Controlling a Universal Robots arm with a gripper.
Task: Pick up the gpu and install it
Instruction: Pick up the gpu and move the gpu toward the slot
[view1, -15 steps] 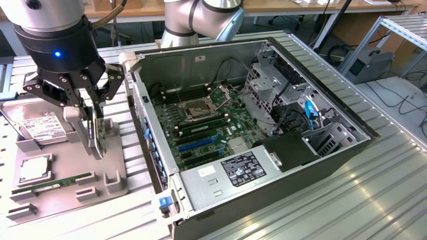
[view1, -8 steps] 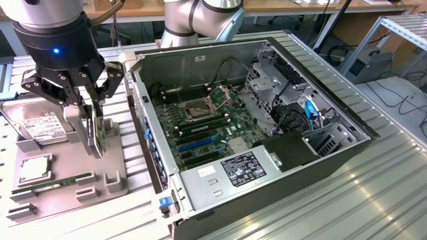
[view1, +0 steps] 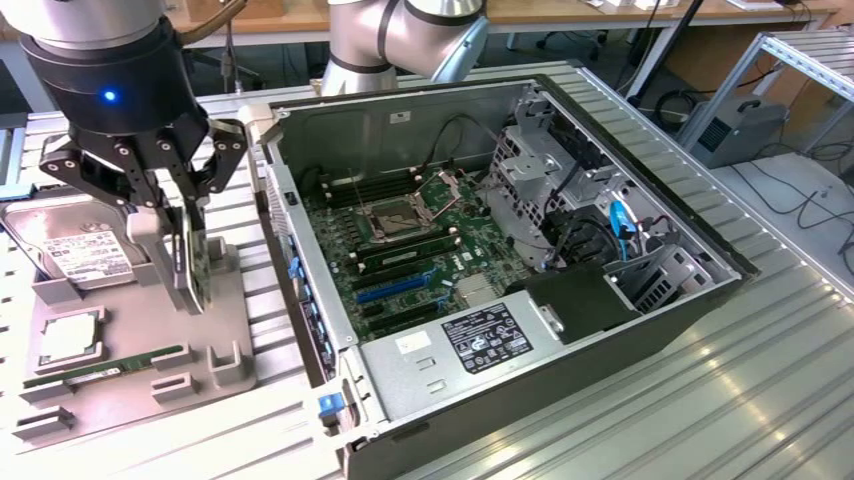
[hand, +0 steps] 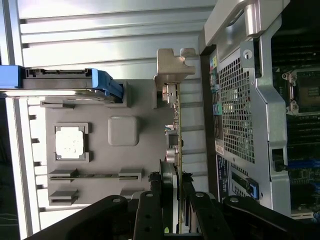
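Note:
The gpu (view1: 188, 262) is a thin dark card standing on edge in the grey holder tray (view1: 230, 300), to the exterior view's left of the open computer case (view1: 561, 330). My gripper (view1: 175, 218) comes down over the card's top edge with a finger on each face, shut on it. In the wrist view the gpu (hand: 176, 117) runs away from my fingers (hand: 167, 186), its silver bracket (hand: 172, 67) at the far end, next to the case's perforated rear panel (hand: 237, 115). Blue expansion slots (view1: 395, 285) lie on the motherboard inside the case.
On the same tray sit a silver hard drive (view1: 80, 252), a processor chip (view1: 67, 342) and a green memory stick (view1: 107, 366). The case wall (view1: 287, 230) stands close beside the card. Ribbed metal tabletop (view1: 641, 420) surrounds everything.

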